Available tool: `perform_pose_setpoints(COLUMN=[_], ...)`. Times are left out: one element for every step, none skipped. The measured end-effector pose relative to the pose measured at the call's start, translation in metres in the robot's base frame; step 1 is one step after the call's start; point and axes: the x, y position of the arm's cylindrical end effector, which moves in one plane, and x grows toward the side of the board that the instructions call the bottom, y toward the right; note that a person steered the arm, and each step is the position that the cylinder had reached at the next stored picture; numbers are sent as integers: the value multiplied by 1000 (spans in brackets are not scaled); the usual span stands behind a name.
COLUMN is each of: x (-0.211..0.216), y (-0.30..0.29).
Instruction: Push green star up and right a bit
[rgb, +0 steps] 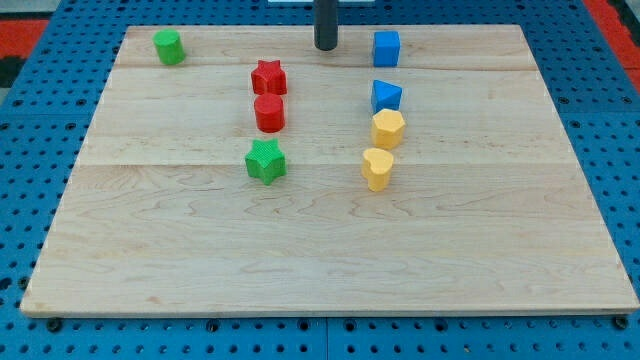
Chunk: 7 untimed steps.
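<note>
A green star-shaped block (265, 161) is seen near the middle of a pale wooden worktop (330, 270), just below a red cylinder block (269, 113) and a red star block (268, 77). The dark rod's tip (326, 47), with no hand fitted to open or close, is held well above and right of the star, beside a blue cube (386, 48).

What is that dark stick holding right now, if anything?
Nothing. My tip only pushes; it touches no block, standing at the view's top, left of the blue cube, far from the green star.
</note>
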Motion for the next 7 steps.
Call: perform_pose_setpoints(x=[-3, -2, -1, 53, 113, 189, 249], y=[0, 1, 1, 4, 7, -3, -21])
